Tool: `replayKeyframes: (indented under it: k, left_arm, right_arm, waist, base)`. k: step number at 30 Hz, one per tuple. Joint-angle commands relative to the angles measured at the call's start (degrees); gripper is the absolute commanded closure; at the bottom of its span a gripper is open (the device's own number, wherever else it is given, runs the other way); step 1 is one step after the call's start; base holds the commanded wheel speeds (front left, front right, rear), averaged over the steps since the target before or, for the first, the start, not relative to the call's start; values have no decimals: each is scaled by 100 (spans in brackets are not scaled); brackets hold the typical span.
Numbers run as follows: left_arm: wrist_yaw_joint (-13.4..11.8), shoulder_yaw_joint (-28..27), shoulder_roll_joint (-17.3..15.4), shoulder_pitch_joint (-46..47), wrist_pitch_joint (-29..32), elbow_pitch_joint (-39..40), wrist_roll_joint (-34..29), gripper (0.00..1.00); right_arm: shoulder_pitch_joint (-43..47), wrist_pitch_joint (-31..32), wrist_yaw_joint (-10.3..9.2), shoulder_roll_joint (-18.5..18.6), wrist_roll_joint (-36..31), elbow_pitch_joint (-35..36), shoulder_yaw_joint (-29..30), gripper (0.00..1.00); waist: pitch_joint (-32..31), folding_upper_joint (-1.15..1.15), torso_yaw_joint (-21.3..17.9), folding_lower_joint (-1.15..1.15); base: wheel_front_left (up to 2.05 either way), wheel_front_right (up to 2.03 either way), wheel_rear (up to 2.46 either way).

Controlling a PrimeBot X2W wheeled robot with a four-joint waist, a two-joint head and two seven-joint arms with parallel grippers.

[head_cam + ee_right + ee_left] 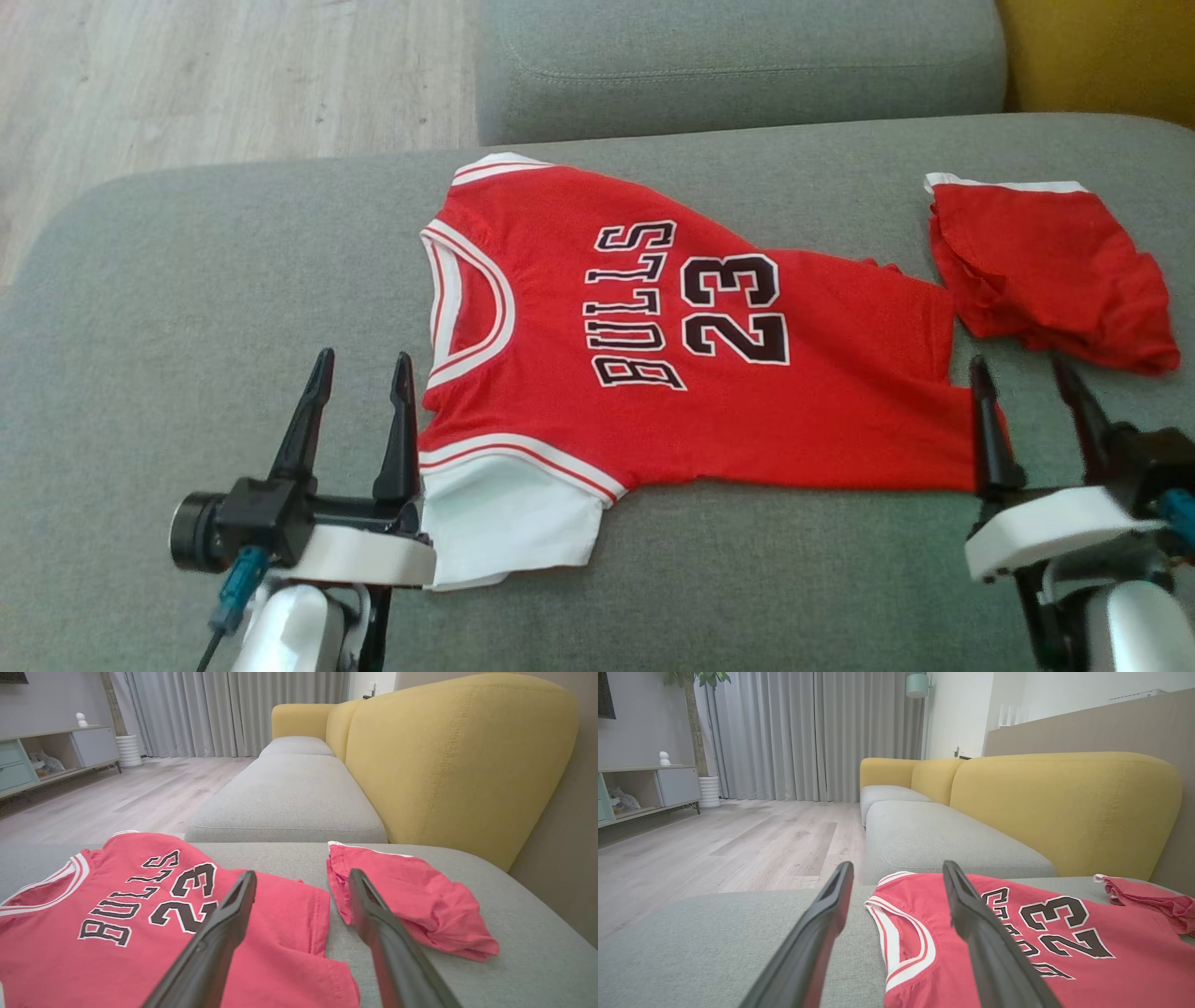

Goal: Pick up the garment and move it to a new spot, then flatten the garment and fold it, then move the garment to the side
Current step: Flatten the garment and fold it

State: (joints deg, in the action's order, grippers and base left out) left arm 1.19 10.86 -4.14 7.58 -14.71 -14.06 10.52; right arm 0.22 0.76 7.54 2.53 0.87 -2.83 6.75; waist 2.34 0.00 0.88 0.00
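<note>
Both arms were cut off by the bottom edge of the head view, and the right gripper (1021, 364) was motion-blurred there. One of its fingers covered the near right hem corner of the jersey (653, 373), so I couldn't tell if it touched the cloth. The mount of the left gripper (364, 357) hid the left edge of the white panel at the near left corner. In the left wrist view a finger blocked part of the lettering, and in the right wrist view the near part of the jersey ran off frame. Both grippers had fingers spread with nothing between them. The jersey lay on the grey seat (187, 308), between the two grippers. Left gripper was just beside its near left edge, by the collar and armhole. Right gripper was at its near right corner, pointing at the gap between hem and shorts (1046, 271). The shorts sat bunched at far right, near the hem but apart from it. The jersey was front-up and mostly flat, collar left, hem right. It was red with white-and-red trim on collar and armholes, black "BULLS 23" outlined in white, and slight rumpling at the hem.
</note>
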Motion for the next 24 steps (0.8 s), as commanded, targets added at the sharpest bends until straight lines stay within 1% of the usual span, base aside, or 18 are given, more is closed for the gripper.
replayKeyframes:
  k: [1,5,8,9,10,12,17,24]
  left_arm:
    - [17,-239,4,199,-29,153,-51,0]
    - [58,-247,1,262,-29,51,-88,0]
    - [134,-194,-63,407,40,-273,-106,0]
    - [176,-167,-98,483,160,-450,-99,0]
    - [264,-84,-208,652,399,-819,-132,0]
    - [325,-40,-297,839,599,-1153,-135,0]
    - [408,17,-473,1333,1017,-1853,-119,0]
    - [528,205,-611,1829,1581,-2617,-46,0]
  right_arm:
    - [-245,-170,-5,34,67,115,-213,0]
    - [-279,-466,-5,34,171,-14,-362,0]
    - [-349,-567,-5,34,200,-54,-417,0]
    - [-369,-593,-5,34,205,-68,-420,0]
    - [-390,-624,-5,34,208,-119,-440,0]
    - [-411,-643,-5,34,206,-163,-483,0]
    - [-493,-682,-5,34,259,-210,-542,0]
    - [-569,-757,-5,34,314,-273,-594,0]
  waist:
    - [6,0,-21,0]
    - [85,0,-103,0]
    - [202,0,-177,0]
    - [239,0,-197,0]
    - [282,0,-250,0]
    - [334,0,-319,0]
    - [485,0,-486,0]
    - [705,0,-694,0]
  base:
    - [0,0,0]
    - [0,0,0]
    - [0,0,0]
    - [0,0,0]
    - [0,0,0]
    - [0,0,0]
    - [0,0,0]
    - [0,0,0]
